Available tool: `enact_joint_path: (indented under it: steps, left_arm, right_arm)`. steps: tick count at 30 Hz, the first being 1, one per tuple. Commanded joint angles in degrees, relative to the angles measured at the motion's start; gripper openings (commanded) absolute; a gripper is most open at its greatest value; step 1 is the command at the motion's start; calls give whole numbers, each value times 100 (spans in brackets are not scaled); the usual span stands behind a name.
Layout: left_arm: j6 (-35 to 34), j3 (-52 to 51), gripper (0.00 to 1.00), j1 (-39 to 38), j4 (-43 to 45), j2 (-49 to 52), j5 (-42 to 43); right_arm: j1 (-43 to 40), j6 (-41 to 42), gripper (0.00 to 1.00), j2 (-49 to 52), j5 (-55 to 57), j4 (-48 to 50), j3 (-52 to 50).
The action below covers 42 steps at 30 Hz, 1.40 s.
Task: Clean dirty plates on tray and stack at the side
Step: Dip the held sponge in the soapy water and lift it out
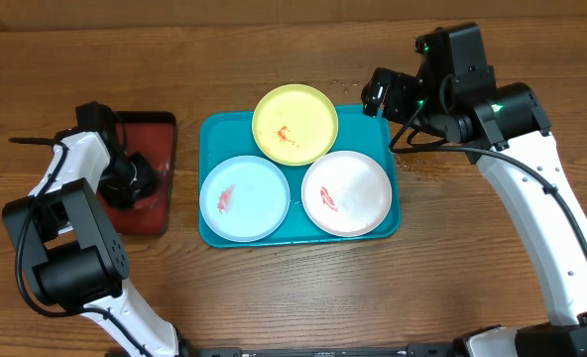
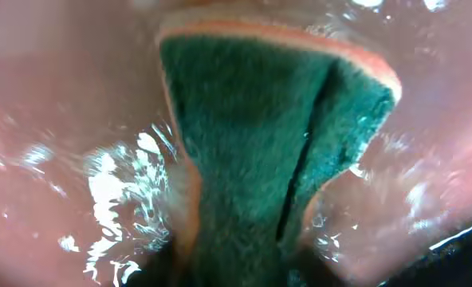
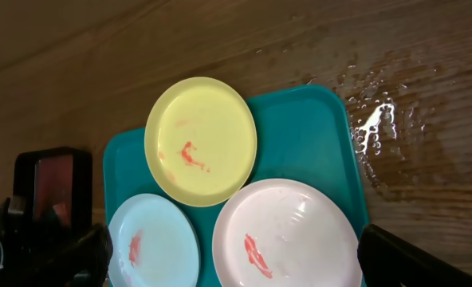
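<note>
The left gripper (image 1: 125,178) is low in the dark red tray (image 1: 160,124) by the left edge of the table, its jaws pressed on the sponge (image 2: 260,159), which is pinched and folded. I judge the grip should be firm and deep before lifting, so that the sponge does not slip. The right gripper (image 1: 378,91) hangs wide open and empty above the far right corner of the turquoise tray (image 1: 212,129). This tray lies mid-table, with its long axis left to right. The yellow plate (image 1: 294,124) at its far edge, and the blue plate (image 1: 244,198) and white plate (image 1: 346,191) at its near edge, face up with red smears
</note>
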Motion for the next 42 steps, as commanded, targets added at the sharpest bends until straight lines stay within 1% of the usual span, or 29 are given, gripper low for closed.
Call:
enact_joint_path:
  steps: [1, 5, 9, 10, 11, 12, 13, 14, 23, 24, 25, 27, 28, 29, 32, 33, 40, 42]
  left_arm:
    - [90, -166, 4, -35, 35, 184, 160]
    - [90, -13, 4, -31, -107, 179, -92]
    - [90, 529, 4, -31, -715, 179, -341]
    - [90, 638, 7, -31, -800, 179, -337]
    - [90, 721, 18, -33, -850, 179, -310]
    - [87, 765, 52, -33, -855, 179, -295]
    - [87, 772, 93, -33, -839, 179, -278]
    - [90, 769, 99, -33, -804, 181, -278]
    - [90, 566, 100, -31, -323, 184, -282]
    - [90, 531, 100, -31, -289, 184, -282]
    - [90, 492, 96, -33, -262, 184, -280]
    - [90, 424, 84, -31, -243, 184, -282]
    - [92, 378, 80, -33, -227, 181, -282]
    - [92, 341, 77, -33, -208, 184, -282]
    - [94, 254, 75, -31, -151, 184, -293]
    - [98, 249, 71, -31, -149, 184, -319]
    - [485, 254, 4, -31, -120, 181, -319]
    - [511, 308, 4, -31, -184, 181, -321]
  right_arm:
    - [33, 31, 100, 0, 61, 15, 22]
    - [33, 31, 100, 0, 61, 15, 20]
    - [33, 31, 100, 0, 61, 17, 20]
    - [33, 31, 100, 0, 61, 17, 20]
    - [33, 31, 100, 0, 61, 17, 20]
    - [33, 31, 100, 0, 61, 17, 22]
    - [33, 31, 100, 0, 61, 15, 20]
    - [33, 31, 100, 0, 61, 17, 20]
    - [33, 28, 100, 0, 61, 4, 20]
    - [33, 28, 100, 0, 61, -7, 20]
    - [33, 28, 100, 0, 61, -17, 20]
    - [33, 28, 100, 0, 61, -28, 20]
    - [33, 28, 100, 0, 61, -26, 22]
    - [33, 28, 100, 0, 61, -26, 20]
    - [33, 28, 100, 0, 61, -24, 20]
    - [33, 28, 100, 0, 61, -24, 20]
    - [33, 28, 100, 0, 61, -24, 20]
    - [33, 28, 100, 0, 61, -24, 22]
